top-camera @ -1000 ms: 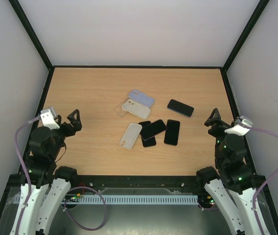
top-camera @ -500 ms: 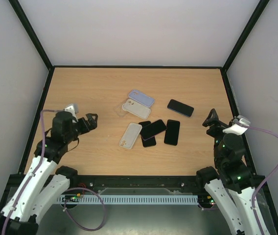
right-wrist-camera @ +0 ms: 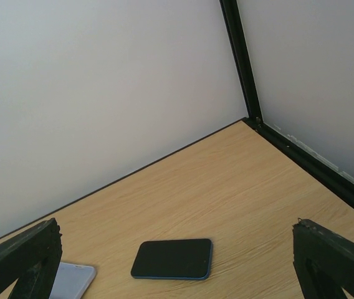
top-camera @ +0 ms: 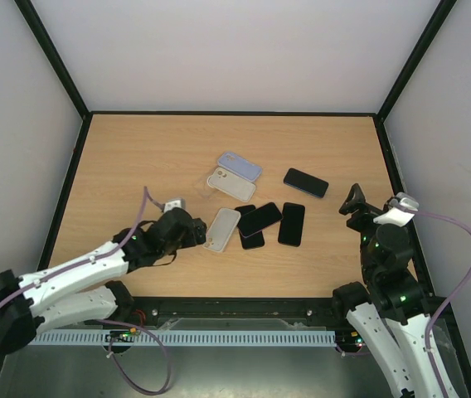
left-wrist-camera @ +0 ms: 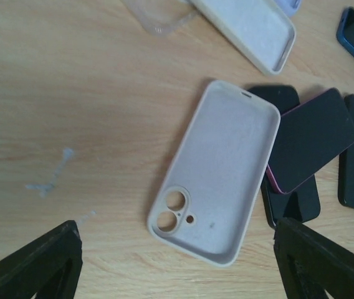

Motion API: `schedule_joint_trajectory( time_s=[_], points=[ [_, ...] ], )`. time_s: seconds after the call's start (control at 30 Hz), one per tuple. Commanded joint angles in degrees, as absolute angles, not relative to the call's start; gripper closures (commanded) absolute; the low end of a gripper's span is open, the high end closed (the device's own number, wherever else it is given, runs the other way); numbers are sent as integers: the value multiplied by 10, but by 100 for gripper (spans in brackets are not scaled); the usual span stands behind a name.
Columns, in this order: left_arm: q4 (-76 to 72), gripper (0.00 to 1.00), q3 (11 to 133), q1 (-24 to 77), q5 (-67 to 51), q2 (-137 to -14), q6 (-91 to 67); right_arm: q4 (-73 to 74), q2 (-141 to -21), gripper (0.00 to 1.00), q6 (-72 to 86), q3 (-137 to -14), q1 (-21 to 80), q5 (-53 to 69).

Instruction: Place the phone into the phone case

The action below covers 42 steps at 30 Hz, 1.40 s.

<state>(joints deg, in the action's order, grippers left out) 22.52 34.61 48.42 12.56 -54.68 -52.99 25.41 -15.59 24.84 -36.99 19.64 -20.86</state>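
An empty off-white phone case lies open side up on the table; in the left wrist view its camera holes point toward me. To its right lie a pink-edged phone, a black phone partly under it, and another black phone. A blue-edged phone lies apart at the back right. My left gripper is open and empty, well above the table, left of the case's near end. My right gripper is open and empty at the right.
A cream case, a lavender case and a clear case lie behind the off-white one. Black frame rails edge the table, with white walls behind.
My left arm has swung from the left edge toward the middle, down toward the off-white case. The right gripper has shifted slightly left. The phones and cases have not moved.
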Motion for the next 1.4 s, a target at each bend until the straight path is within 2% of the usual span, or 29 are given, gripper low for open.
schedule_joint_trajectory(
  time_s=[0.0,0.23,0.47,0.77,1.03,1.37],
  points=[
    [166,18,328,539,191,-597,-623,236,-159,2,237,-363,201,-196],
    [101,43,306,566,194,-667,-714,232,-153,2,234,-360,201,-185],
    [67,47,308,569,172,-751,-745,229,-148,2,231,-358,201,-178],
    [56,48,329,569,167,-821,-739,227,-148,2,229,-356,201,-173],
    [53,61,327,570,159,-844,-735,225,-146,2,228,-355,200,-173],
    [137,87,357,551,215,-817,-667,225,-140,2,228,-354,201,-172]
  ],
)
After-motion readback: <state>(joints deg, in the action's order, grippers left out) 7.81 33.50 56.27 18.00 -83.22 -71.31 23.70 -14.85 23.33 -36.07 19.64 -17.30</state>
